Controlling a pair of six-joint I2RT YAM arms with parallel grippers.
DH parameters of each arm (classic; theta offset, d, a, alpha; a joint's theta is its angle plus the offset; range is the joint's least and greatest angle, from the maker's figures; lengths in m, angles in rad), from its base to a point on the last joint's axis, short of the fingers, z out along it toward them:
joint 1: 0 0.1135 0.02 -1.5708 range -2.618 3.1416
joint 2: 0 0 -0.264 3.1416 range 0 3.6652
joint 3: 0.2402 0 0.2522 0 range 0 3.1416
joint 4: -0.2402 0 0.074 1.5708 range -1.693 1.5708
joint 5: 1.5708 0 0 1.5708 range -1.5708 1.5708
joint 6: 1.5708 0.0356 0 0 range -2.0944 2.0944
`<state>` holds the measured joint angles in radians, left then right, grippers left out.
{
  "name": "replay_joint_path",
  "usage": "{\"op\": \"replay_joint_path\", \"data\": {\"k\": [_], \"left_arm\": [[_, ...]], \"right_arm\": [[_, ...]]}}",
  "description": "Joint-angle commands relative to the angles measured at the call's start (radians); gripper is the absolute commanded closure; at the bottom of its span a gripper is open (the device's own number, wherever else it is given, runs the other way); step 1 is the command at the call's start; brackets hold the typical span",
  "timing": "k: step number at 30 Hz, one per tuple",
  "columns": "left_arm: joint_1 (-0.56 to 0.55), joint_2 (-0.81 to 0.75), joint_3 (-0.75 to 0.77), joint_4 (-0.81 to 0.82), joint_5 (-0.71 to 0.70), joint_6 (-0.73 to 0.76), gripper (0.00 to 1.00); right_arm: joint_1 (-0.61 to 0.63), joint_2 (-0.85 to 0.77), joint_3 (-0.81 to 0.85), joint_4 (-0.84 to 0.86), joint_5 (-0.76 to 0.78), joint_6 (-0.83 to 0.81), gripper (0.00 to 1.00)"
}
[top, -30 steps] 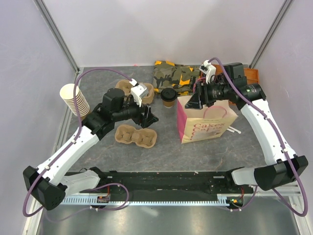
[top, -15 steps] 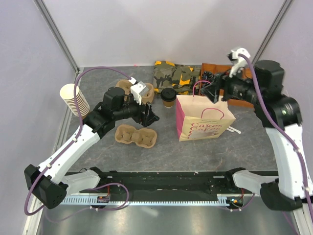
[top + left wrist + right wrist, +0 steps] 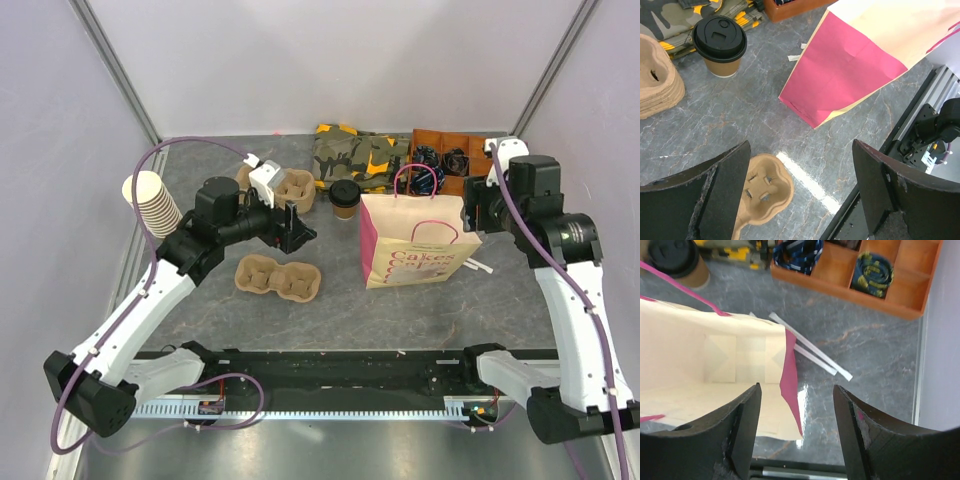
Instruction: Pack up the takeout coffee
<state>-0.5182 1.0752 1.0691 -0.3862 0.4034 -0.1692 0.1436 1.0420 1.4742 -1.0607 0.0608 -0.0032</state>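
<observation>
Takeout coffee, a small tan paper cup under a round black lid, was shown standing on the grey table in the upper centre of the overhead view. It was just left of the open paper bag and apart from it. The cup was upright, with its long axis vertical and its lid uppermost. Which way the sip hole faced could not be told.

The left gripper was placed left of the cup, its pincer spread wide with nothing between the fingers. In the left wrist view the cup was seen at the upper left, well ahead of those fingers. The right gripper was held at the right side of the bag's mouth, its pincer parted and nothing clamped.

The step in hand was judged to be the left arm's reach for the stack of white paper cups. It would be done well if the stack were enclosed squarely and squeezed lightly, so that the paper was not crushed. The stack would best be kept vertical while raised over the bag's rim.
</observation>
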Motion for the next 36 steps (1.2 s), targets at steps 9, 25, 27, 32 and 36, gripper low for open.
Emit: {"op": "replay_joint_path", "data": {"k": [9,25,27,32,36], "left_arm": [[0.066,-0.112,-0.087,-0.04,-0.006,-0.082,0.14],[0.293,-0.087,-0.143,-0.322,-0.262,-0.113,0.21],[0.314,-0.067,-0.14,-0.342,-0.3,-0.13,0.21],[0.38,0.001,-0.172,-0.362,-0.334,-0.196,0.22],[0.42,0.075,-0.195,-0.332,-0.354,-0.181,0.25]], "right_arm": [[-0.013,0.127,0.031,-0.005,-0.067,-0.015,0.44],[-0.042,0.093,0.101,-0.078,-0.242,0.04,1.0],[-0.041,0.086,0.092,-0.079,-0.253,0.043,1.0],[-0.042,0.082,0.072,-0.078,-0.271,0.034,1.0],[-0.042,0.082,0.077,-0.081,-0.289,0.019,1.0]]}}
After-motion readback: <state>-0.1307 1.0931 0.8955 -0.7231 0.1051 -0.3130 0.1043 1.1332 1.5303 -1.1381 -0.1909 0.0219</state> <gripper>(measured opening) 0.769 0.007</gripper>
